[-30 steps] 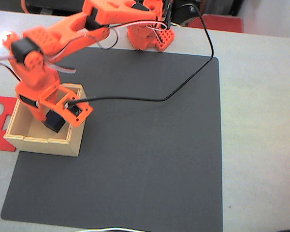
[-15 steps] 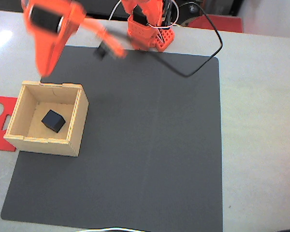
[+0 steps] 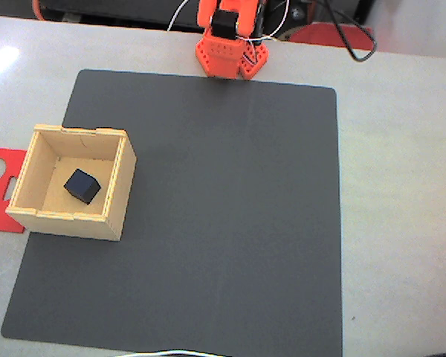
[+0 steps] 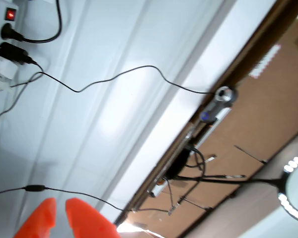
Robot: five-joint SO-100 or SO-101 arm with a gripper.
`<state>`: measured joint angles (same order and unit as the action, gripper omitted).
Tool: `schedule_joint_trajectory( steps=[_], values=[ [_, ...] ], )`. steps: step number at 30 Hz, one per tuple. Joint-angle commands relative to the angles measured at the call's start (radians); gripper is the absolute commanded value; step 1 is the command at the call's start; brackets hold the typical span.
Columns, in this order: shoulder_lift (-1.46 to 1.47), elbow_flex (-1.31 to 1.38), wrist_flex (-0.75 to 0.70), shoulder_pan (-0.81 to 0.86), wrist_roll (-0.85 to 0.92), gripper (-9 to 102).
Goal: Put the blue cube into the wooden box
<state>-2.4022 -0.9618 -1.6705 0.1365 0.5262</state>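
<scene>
Fixed view: the small dark navy-blue cube (image 3: 82, 185) rests on the floor of the open pale plywood box (image 3: 119, 195) at the left edge of the dark grey mat (image 3: 230, 223). Wrist view: the orange two-finger gripper (image 4: 60, 210) points at a pale wall, tips a narrow gap apart, gripping nothing.

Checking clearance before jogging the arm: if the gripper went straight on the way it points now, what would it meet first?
Probably the pale wall, past a thin black cable strung just ahead of the gripper; depth is unclear.
</scene>
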Motion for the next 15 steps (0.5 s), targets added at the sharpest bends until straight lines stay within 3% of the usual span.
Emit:
schedule_joint_trajectory(
  steps=[1,15],
  values=[
    [-0.428,-0.486,0.17,0.011,0.046,0],
    [-0.931,-1.186,0.287,0.048,-0.029,0]
  ],
)
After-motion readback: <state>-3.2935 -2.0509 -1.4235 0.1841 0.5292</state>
